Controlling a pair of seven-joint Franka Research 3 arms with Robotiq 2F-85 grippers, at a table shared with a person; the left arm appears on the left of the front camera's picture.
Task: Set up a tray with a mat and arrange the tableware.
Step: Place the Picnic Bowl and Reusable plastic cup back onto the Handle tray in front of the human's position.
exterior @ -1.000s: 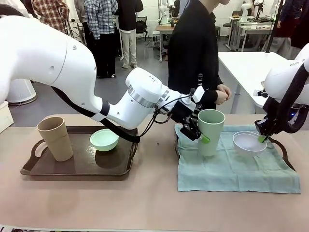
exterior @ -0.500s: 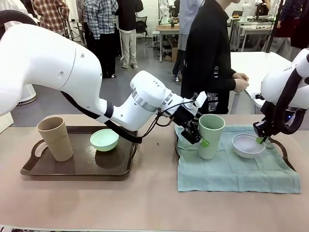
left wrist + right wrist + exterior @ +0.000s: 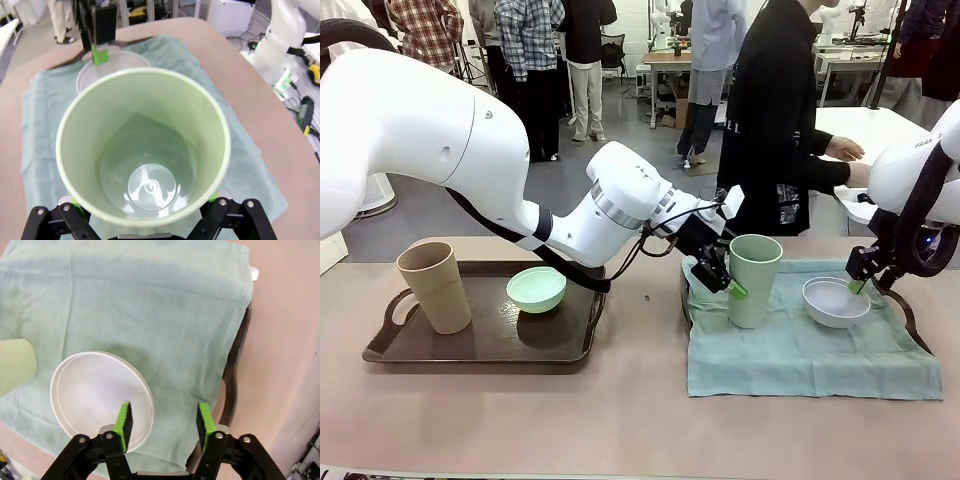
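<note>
The left pincer (image 3: 732, 285) is reaching in sideways with its jaws spread wide around the pale green cup (image 3: 756, 285), which is standing upright on the mat (image 3: 800, 350); whether the pads are pressing on it I cannot tell. The right pincer (image 3: 164, 409) is hanging partly open and holding nothing, one pad sitting over the rim of the white bowl (image 3: 95, 390) on the same mat. The tan cup (image 3: 435, 285) and mint green bowl (image 3: 535, 288) are sitting on the dark tray (image 3: 480, 342) on the desk (image 3: 640, 420).

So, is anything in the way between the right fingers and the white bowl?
Nothing visible is. The right fingers are open right at the rim of the white bowl, one over the bowl, one over the green mat. The pale green cup stands off to the side.
</note>
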